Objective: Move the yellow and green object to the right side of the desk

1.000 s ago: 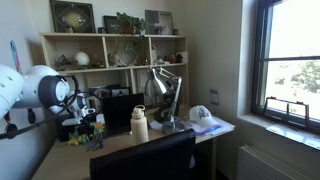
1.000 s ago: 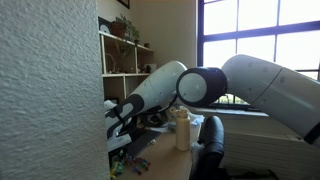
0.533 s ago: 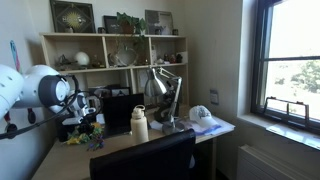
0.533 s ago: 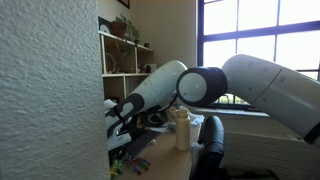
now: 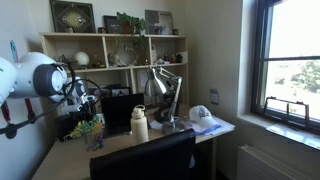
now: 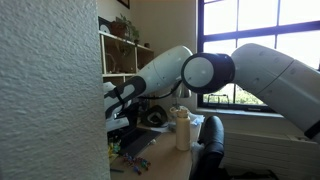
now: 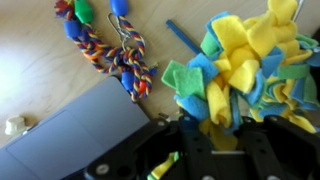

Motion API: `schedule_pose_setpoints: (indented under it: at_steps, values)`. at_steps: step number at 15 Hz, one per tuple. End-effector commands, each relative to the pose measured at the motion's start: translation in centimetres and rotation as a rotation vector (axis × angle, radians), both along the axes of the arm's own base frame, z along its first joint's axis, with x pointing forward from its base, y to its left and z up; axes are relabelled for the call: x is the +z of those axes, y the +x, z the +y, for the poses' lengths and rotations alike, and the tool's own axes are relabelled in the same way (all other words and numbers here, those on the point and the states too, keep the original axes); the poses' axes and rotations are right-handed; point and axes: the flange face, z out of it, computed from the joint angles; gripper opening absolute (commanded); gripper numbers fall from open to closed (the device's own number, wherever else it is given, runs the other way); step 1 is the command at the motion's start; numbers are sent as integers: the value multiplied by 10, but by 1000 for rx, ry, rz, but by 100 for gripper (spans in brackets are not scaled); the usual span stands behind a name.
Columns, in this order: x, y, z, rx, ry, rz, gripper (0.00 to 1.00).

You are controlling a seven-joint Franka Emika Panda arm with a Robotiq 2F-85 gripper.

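Observation:
The yellow and green object (image 7: pixel 245 60) is a bushy cluster of yellow, green and blue fleece strips. In the wrist view my gripper (image 7: pixel 213 135) is shut on its lower strips. In an exterior view the cluster (image 5: pixel 88 128) hangs under my gripper (image 5: pixel 84 108), just above the left end of the light wood desk (image 5: pixel 68 160). In an exterior view my gripper (image 6: pixel 113 97) is at the left, partly behind a textured wall, and the cluster is partly hidden there.
A braided rope toy (image 7: pixel 105 45), a blue pen (image 7: pixel 184 38) and a dark grey slab (image 7: pixel 70 130) lie below on the desk (image 7: pixel 40 60). A cream bottle (image 5: pixel 139 124), lamp (image 5: pixel 160 92) and white cap (image 5: pixel 202 114) stand to the right. A black chair (image 5: pixel 145 160) fronts the desk.
My arm has risen almost straight up, lifting the yellow and green cluster off the desk surface. The other objects have not moved.

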Motion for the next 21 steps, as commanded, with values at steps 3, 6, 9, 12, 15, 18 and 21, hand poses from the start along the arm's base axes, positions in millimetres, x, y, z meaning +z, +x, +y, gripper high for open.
schedule_pose_setpoints:
  at_steps: [3, 6, 9, 12, 15, 18, 21]
  values:
    - [82, -10, -14, 7, 68, -49, 8]
    - [118, -16, -20, 15, 125, -73, 8]
    - [141, -24, -25, 44, 215, -61, 8]
    - [160, -40, -40, 84, 251, -41, 6]
    - [177, -58, -66, 92, 247, 3, 6]
    - [190, -79, -99, 85, 235, 34, 6]
    - [203, -102, -132, 37, 200, 50, 6]
